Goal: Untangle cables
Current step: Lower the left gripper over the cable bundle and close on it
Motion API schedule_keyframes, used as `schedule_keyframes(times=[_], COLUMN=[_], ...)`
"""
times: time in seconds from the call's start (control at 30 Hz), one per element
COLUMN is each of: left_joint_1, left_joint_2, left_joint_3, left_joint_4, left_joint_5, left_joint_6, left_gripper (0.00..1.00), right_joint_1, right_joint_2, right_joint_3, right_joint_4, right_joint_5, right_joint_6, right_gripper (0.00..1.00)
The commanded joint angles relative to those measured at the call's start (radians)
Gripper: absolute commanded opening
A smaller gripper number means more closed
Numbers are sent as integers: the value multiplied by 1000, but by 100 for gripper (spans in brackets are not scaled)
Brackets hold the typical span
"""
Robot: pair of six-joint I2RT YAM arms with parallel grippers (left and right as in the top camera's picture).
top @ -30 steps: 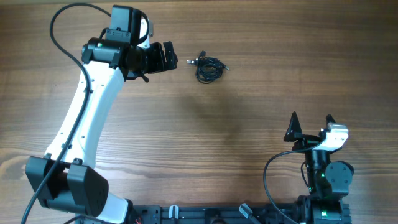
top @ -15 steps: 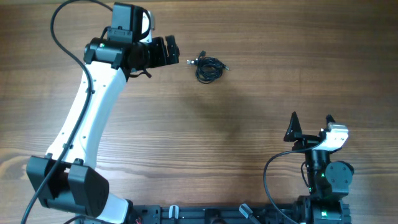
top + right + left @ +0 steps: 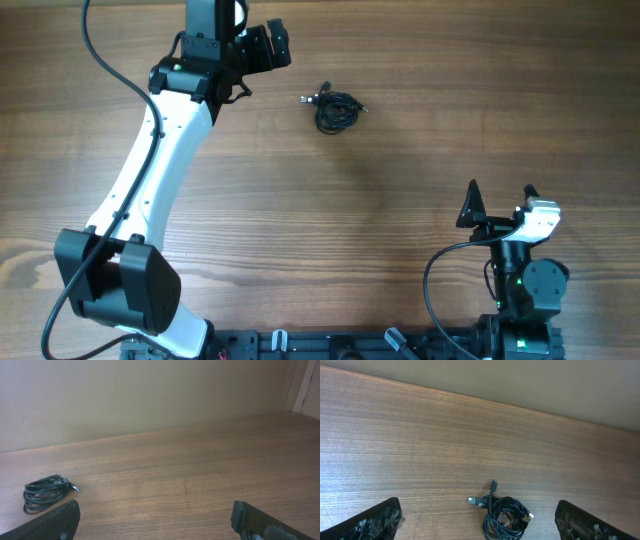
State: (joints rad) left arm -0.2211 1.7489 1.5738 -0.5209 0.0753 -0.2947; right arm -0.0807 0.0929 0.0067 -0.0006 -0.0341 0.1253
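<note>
The cables are thin black wires coiled in a small bundle with small plugs sticking out, lying on the wooden table at the upper middle. They also show in the left wrist view and far left in the right wrist view. My left gripper is open and empty, raised up and to the left of the bundle, apart from it. In the left wrist view its fingers sit wide on either side. My right gripper is open and empty, parked at the lower right, far from the cables.
The wooden table carries nothing else. Its far edge meets a plain wall in the wrist views. The left arm's white link slants across the left side. The right arm base sits at the front right.
My left gripper has moved toward the table's far edge, away from the cable bundle. The cables and the right arm have not moved.
</note>
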Motion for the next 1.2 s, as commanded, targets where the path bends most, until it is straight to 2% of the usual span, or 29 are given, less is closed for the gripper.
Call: schedule_keyframes(times=[0.0, 0.33, 1.17], left_joint_1=[3, 5, 5], left_joint_2=[15, 15, 15], left_joint_3=[14, 14, 14], left_joint_4=[34, -19, -21], left_joint_5=[-15, -225, -209], left_joint_6=[-4, -1, -2], left_gripper=[100, 100, 100], right_joint_1=[5, 5, 5], right_joint_2=[3, 6, 6], right_joint_3=[-2, -2, -2], right_joint_4=[3, 2, 3], right_joint_5=[-16, -16, -16], right_joint_6=[-18, -18, -18], right_gripper=[100, 100, 100])
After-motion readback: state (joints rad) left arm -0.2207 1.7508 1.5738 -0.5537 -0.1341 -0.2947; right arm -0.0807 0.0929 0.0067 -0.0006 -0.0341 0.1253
